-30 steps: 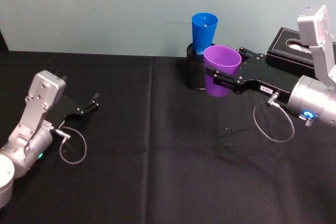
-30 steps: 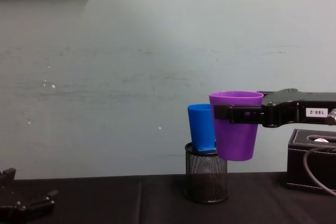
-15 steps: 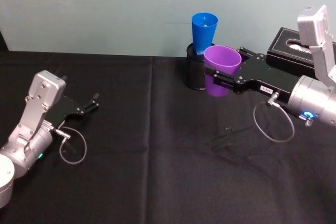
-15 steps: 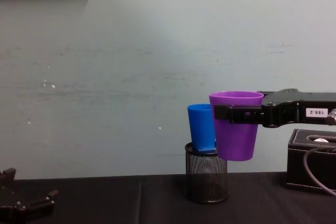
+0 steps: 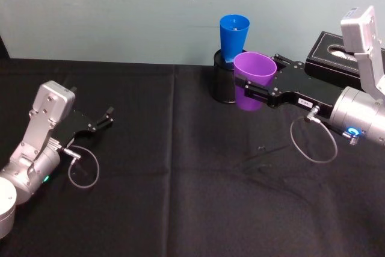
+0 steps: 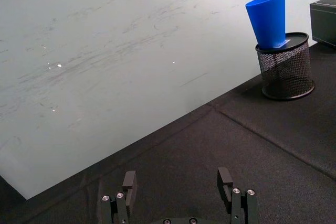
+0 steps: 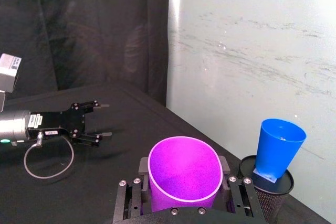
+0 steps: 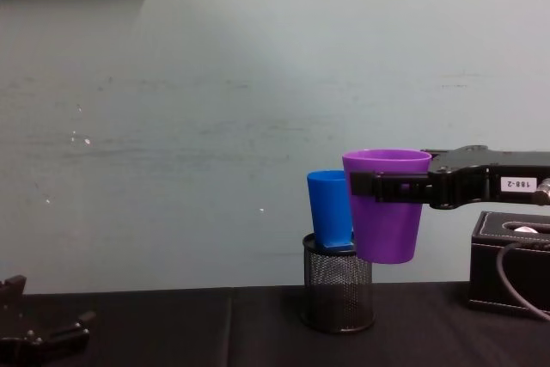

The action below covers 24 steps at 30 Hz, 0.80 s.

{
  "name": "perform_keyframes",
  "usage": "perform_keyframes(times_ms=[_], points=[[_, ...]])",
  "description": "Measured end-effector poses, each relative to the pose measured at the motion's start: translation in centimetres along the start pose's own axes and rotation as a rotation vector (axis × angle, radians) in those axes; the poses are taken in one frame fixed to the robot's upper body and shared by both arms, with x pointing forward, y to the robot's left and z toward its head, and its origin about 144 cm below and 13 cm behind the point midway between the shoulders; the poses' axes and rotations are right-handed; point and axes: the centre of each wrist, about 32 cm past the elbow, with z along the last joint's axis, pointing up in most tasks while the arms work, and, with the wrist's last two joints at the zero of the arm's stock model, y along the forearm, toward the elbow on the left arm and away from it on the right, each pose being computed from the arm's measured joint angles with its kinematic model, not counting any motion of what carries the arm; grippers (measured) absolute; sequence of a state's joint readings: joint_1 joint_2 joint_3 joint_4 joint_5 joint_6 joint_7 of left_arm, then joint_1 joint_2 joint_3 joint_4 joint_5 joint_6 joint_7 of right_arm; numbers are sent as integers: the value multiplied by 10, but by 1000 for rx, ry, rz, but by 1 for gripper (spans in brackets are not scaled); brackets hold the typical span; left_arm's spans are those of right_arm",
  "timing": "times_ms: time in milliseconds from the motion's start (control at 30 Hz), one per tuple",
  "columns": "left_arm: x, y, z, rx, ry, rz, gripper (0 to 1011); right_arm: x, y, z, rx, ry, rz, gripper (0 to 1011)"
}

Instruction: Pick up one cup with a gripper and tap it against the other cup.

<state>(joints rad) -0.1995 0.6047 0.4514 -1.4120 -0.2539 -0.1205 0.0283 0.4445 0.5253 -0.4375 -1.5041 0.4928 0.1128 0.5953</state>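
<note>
Head view: black cloth meets pale wall.

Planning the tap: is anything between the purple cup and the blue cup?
Nothing visible. The right gripper holds the purple cup beside the blue cup; its wire-mesh pen holder rises above the purple cup's base and may touch first.

Black mesh pen holder on black cloth; dark box to its right.
</note>
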Motion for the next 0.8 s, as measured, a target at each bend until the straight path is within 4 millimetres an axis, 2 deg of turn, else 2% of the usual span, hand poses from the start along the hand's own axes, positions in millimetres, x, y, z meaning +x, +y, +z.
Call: perform_keyframes(times_ms=[800], points=[[0, 0, 0, 0, 0, 0, 1005, 0, 0, 0, 0, 0, 0, 741]])
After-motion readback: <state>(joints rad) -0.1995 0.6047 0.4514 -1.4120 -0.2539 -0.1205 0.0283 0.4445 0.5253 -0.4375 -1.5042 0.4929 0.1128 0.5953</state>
